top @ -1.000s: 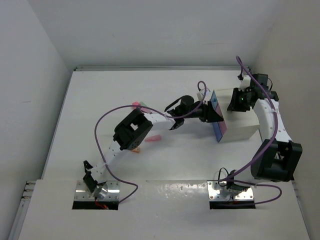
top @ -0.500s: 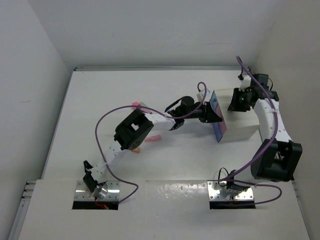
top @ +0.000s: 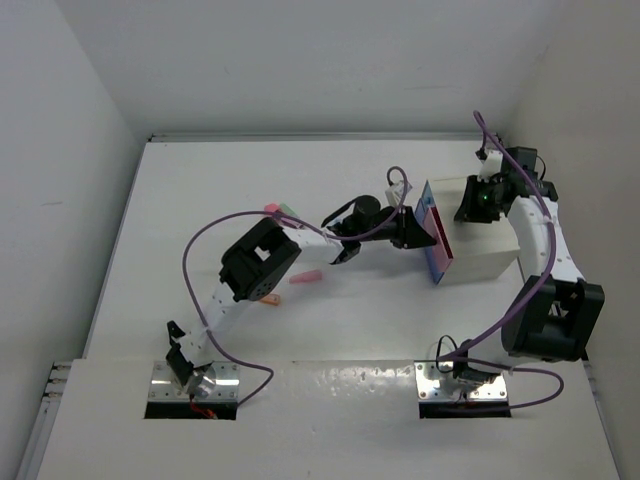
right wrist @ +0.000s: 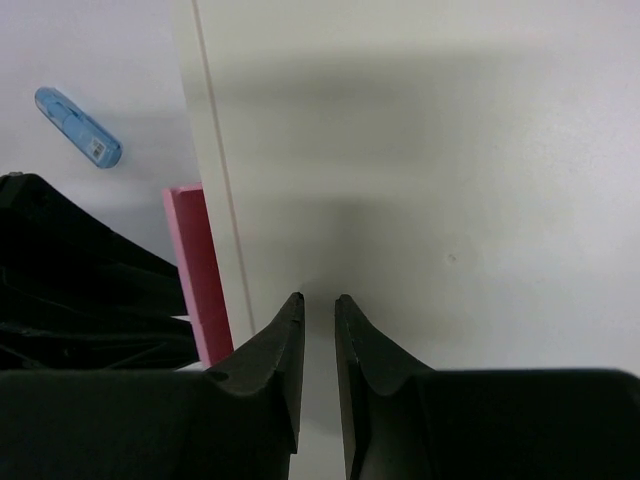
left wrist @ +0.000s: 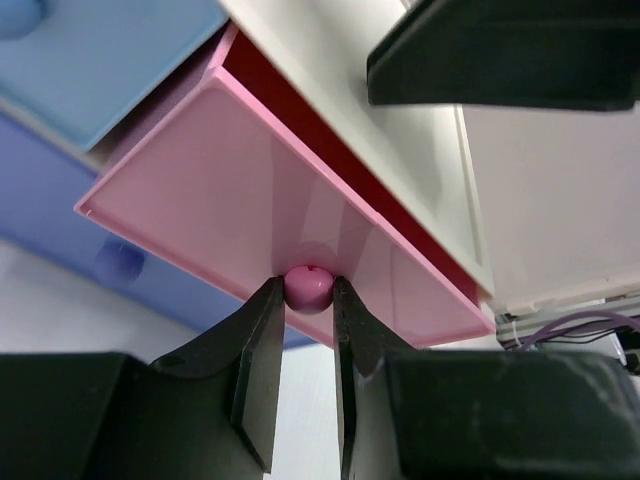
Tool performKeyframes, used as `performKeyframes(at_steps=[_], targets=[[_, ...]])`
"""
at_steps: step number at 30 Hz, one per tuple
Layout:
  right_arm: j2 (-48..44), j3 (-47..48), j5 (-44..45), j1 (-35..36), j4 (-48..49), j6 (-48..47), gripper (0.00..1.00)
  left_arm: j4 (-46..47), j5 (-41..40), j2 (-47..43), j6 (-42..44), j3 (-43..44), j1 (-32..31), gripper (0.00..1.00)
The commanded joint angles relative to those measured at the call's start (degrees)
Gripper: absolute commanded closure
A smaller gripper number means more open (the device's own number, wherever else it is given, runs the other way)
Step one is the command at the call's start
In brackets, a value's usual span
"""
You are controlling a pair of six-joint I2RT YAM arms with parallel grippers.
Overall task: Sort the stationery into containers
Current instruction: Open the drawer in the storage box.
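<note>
Item: pink drawer, knob clamped in my left claw. Right claw, nearly together, presses white cabinet. I'd pull straight, slowly.

Left end effector pinched, right nearly closed.
</note>
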Motion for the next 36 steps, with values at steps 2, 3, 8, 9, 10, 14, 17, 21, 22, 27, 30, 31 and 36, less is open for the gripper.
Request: performKeyframes(at_steps=[2,3,8,9,10,14,17,21,22,27,30,31,36], targets=[[3.6,-1.08,-0.07,-0.12,-5.43,-0.51,0.82,-0.32,1.44,-5.73,3.53,-5.65,1.3,1.0],[3.6,-0.99,-0.07,-0.12,-5.44,-0.69,0.82,-0.58,1.53,-6.26,3.8,-6.27,1.48,1.0],[3.6,-0.55,0.37,-0.64,-5.79,-1.13,0.82,-1.28,2.15,-9.07,5.29,-10.22,2.54,1.0],[3.6,-0.46,0.37,-0.73,-5.87,-1.3,0.82,-1.37,2.41,-9.51,5.56,-10.84,2.54,1.0],[3.6,-0.37,0.46,-0.73,-5.96,-1.39,0.82,-1.55,2.5,-10.47,6.17,-11.46,2.63,1.0],[3.6,-0.2,0.55,-1.08,-6.14,-1.74,0.82,-2.78,3.02,-13.02,7.84,-15.75,3.15,1.0],[3.25,-0.37,0.46,-1.17,-6.31,-1.92,0.82,-3.56,2.94,-15.4,9.6,-18.66,3.59,1.0],[2.98,-0.55,0.55,-1.35,-6.49,-2.27,0.82,-5.06,2.85,-17.16,11.44,-20.34,4.56,1.0],[2.98,-0.46,0.46,-1.35,-6.58,-2.27,0.82,-5.76,2.85,-17.25,12.06,-20.51,4.99,1.0],[2.81,-0.46,0.55,-1.35,-6.75,-2.36,0.82,-7.61,2.94,-18.21,13.56,-20.78,6.67,1.0],[2.89,-0.64,0.55,-1.35,-6.67,-2.36,0.82,-8.75,3.03,-18.65,14.61,-21.22,6.93,1.0],[2.89,-0.72,0.37,-1.43,-6.67,-2.18,0.82,-8.84,3.03,-19.0,15.05,-21.48,7.02,1.0],[2.72,-0.99,0.28,-1.35,-6.49,-1.92,0.82,-9.63,2.85,-20.15,15.84,-23.15,7.46,1.0]])
